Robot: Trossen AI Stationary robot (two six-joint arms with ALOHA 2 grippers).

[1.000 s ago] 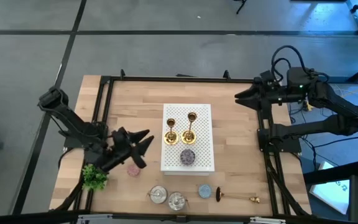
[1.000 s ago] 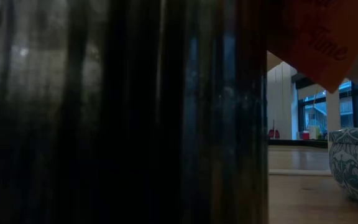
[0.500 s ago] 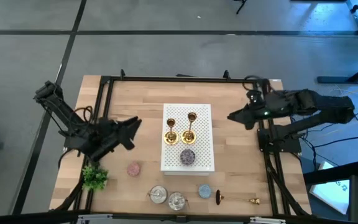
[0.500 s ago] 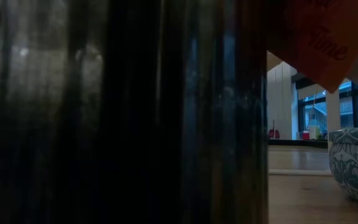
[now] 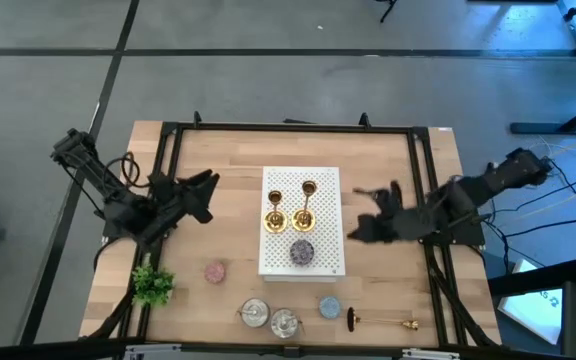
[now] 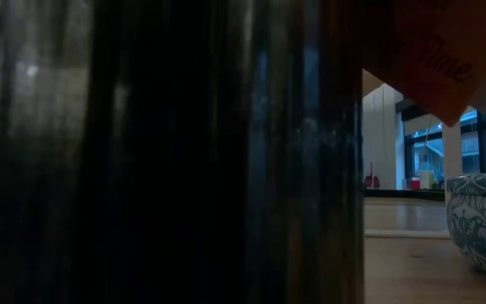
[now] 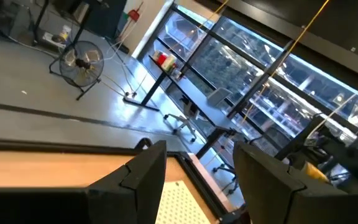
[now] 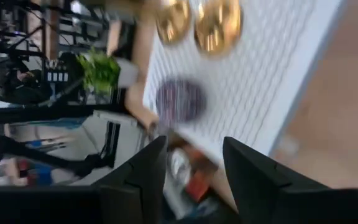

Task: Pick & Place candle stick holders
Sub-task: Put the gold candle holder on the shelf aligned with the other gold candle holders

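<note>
Third shiny brass candlestick with thin stem and flared base [image 5: 378,320] lies on its side near table front edge, well clear of right claw [image 5: 360,228]; I see fingers parted, empty. Two brass candlesticks [image 5: 290,207] upright on white perforated board [image 5: 323,250]. I judge it light, rigid, slick, rolls; pinch mid-stem. Left claw [image 5: 204,195] parted, idle.

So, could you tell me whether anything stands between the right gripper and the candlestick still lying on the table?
Nothing visible does. The right gripper hangs open over bare wood beside the white board, and the lying candlestick rests near the front edge. The blue disc lies next to its base, off that path.
</note>
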